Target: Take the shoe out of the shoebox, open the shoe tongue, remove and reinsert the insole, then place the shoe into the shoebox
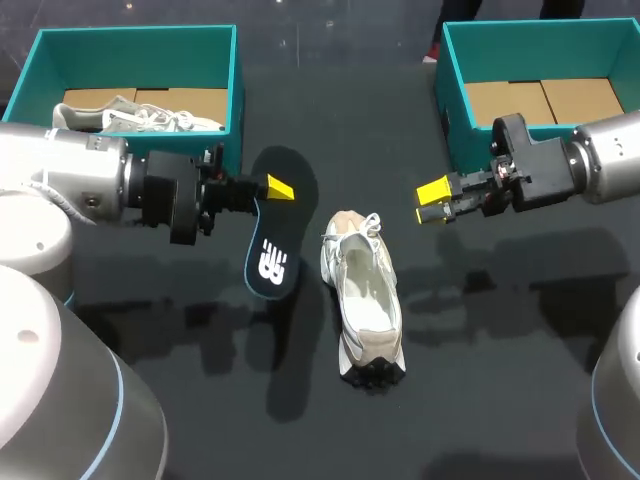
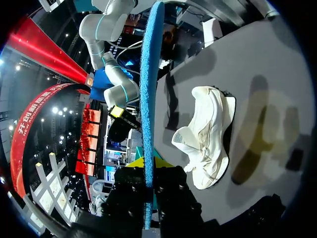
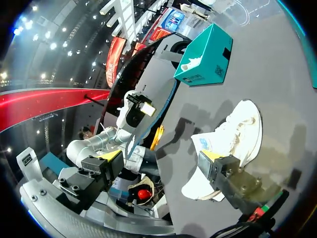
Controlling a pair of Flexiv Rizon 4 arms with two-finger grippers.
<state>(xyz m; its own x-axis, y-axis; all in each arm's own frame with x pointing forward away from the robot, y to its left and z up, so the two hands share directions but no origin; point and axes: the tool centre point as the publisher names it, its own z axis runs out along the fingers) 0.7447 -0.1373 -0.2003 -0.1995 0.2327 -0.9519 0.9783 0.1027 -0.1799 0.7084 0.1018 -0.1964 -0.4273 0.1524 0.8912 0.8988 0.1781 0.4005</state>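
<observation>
Insole (image 1: 272, 262) in L claw (image 1: 278, 188), shoe (image 1: 365, 300) beside

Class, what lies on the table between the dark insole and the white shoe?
Nothing: the head view shows only a bare strip of table between the insole and the shoe.

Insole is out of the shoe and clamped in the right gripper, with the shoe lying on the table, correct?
No: the left gripper is shut on the insole, as the left wrist view shows; the right gripper is open. The shoe does lie on the table.
</observation>
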